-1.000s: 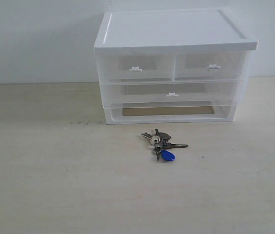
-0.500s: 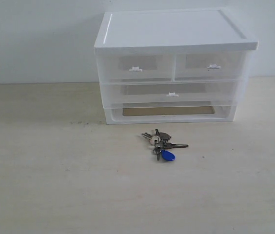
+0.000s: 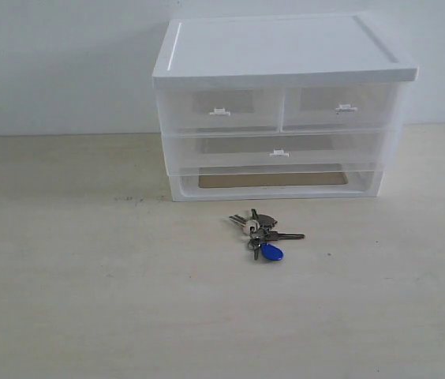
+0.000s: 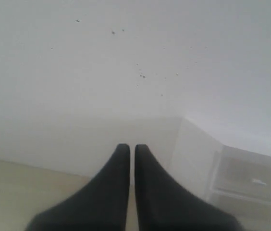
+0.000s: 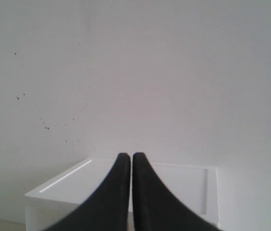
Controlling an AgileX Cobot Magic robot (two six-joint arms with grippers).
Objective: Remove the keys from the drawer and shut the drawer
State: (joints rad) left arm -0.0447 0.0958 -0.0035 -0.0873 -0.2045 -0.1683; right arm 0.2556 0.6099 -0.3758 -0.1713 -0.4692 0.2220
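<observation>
The keys (image 3: 259, 234) lie on the table in front of the white cabinet (image 3: 282, 49), blue fob nearest the camera. The right-hand small drawer (image 3: 341, 108) sits flush in the cabinet, shut, as does its left twin. Neither arm shows in the exterior view. My left gripper (image 4: 131, 147) is shut with nothing between its dark fingers; it hangs off the cabinet's left side, facing the wall. My right gripper (image 5: 131, 156) is shut and empty too, held above and in front of the cabinet's white top (image 5: 174, 180).
The wide full-width drawer (image 3: 279, 151) is shut below the pair, with an open bottom slot (image 3: 274, 180) under it. A pale wall stands behind. The beige table (image 3: 88, 276) spreads to the left, right and front of the cabinet.
</observation>
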